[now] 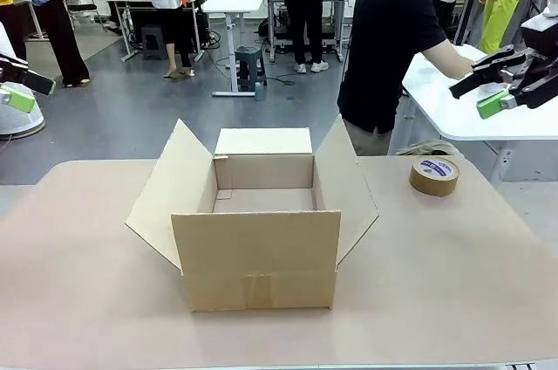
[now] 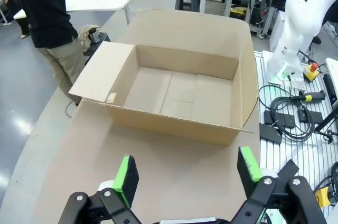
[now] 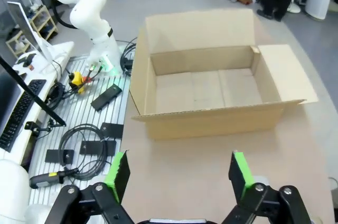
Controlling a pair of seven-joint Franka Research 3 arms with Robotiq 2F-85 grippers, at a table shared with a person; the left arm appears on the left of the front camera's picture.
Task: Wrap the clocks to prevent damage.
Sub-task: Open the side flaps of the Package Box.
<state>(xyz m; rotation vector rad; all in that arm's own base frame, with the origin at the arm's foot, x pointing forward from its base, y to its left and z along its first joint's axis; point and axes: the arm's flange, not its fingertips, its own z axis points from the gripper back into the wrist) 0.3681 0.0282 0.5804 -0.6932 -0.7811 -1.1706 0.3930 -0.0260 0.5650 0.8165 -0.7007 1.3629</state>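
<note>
Beige and smooth, the table (image 1: 436,291) carries only a few things, and behind it is a busy workshop with a grey floor and other tables. My left gripper (image 2: 187,170) hangs above the table's left side with its green pads (image 2: 127,174) wide apart and nothing between them. My right gripper (image 3: 178,173) hangs above the right side in the same way, wide and holding nothing.

Between both grippers, well apart from each, the cardboard box (image 1: 255,248) stands in the middle of the table. It is plain brown, with a strip of tape low on its near wall. All four flaps are open: the two side flaps slant outward, and the far flap lies folded outward, roughly level. Inside I see the bare cardboard floor.

A roll of brown tape (image 1: 434,175) lies flat on the far right part of the table, near the box's right flap but not touching it, lower than my right gripper.

Beyond the far edge, a person (image 1: 388,38) in a black shirt and khaki trousers stands turned away and reaches to a white table (image 1: 453,117).
</note>
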